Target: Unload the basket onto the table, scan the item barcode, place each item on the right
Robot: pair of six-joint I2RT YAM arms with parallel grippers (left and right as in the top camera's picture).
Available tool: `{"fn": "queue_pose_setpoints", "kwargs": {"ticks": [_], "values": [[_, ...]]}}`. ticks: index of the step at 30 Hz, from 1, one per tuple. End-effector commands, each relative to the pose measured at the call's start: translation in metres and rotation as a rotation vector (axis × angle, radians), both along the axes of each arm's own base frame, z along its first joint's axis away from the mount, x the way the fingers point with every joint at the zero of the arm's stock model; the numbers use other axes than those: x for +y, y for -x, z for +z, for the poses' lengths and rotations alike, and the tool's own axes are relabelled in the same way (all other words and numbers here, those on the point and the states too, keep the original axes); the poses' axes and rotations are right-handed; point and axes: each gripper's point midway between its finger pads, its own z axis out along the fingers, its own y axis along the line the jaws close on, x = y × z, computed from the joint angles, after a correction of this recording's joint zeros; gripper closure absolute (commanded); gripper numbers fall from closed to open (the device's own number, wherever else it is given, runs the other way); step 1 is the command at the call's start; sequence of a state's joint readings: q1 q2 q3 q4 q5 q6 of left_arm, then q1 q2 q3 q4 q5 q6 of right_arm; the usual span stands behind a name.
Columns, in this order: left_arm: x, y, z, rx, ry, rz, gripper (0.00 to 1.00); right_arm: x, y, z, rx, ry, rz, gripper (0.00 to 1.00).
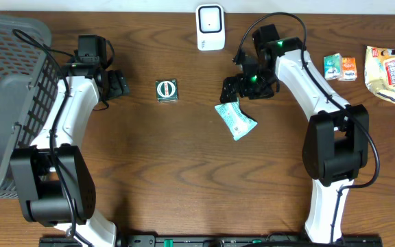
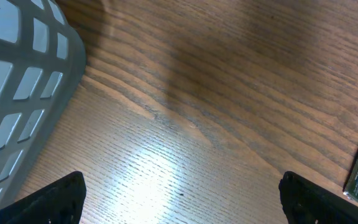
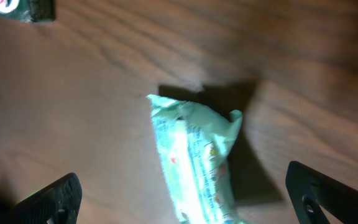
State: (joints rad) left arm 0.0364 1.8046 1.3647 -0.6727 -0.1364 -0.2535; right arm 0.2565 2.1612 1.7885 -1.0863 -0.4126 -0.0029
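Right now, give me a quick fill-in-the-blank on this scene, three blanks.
The teal packet lies on the ___.
The right gripper is ___, like the left gripper.
The grey basket stands on the robot's ___ side.
Missing: table; open; left.

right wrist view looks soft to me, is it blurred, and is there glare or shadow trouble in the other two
Right wrist: yes, blurred throughout; the pale green packet is smeared and its print unreadable, with a hard dark shadow behind it. Left wrist: the wood grain is sharp, but there is a bright glare patch on the table. Overhead: evenly lit and in focus, no glare.
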Motion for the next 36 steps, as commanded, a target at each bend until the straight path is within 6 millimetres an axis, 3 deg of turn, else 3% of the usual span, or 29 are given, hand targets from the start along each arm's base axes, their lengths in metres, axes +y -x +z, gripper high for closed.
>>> {"fn": "queue_pose_setpoints", "kwargs": {"ticks": [1, 7, 15, 21, 23, 27, 31, 36], "values": [[0.001, 0.002, -0.002, 0.009, -0.009, -0.01, 0.02, -0.011, -0.012, -0.004, -0.054, 0.073, 0.001, 0.01], [0.001, 0.002, -0.002, 0.009, -0.009, -0.01, 0.03, -0.01, -0.02, -0.003, -0.09, 0.073, -0.001, 0.01], [0.001, 0.002, -0.002, 0.009, -0.009, -0.01, 0.02, -0.014, -0.007, -0.021, -0.046, 0.085, 0.001, 0.01], [0.001, 0.002, -0.002, 0.009, -0.009, -0.01, 0.03, -0.01, 0.008, -0.047, -0.009, 0.046, 0.005, 0.14], [0.001, 0.002, -0.002, 0.009, -0.009, -0.01, 0.02, -0.003, 0.016, -0.055, 0.011, -0.01, 0.011, 0.2], [0.001, 0.002, -0.002, 0.009, -0.009, -0.01, 0.02, 0.0, 0.026, -0.065, 0.037, -0.038, 0.013, 0.43], [0.001, 0.002, -0.002, 0.009, -0.009, -0.01, 0.02, 0.005, 0.033, -0.064, 0.067, -0.075, 0.017, 0.77], [0.001, 0.002, -0.002, 0.009, -0.009, -0.01, 0.02, 0.012, 0.034, -0.059, 0.077, -0.121, 0.021, 0.99]]}}
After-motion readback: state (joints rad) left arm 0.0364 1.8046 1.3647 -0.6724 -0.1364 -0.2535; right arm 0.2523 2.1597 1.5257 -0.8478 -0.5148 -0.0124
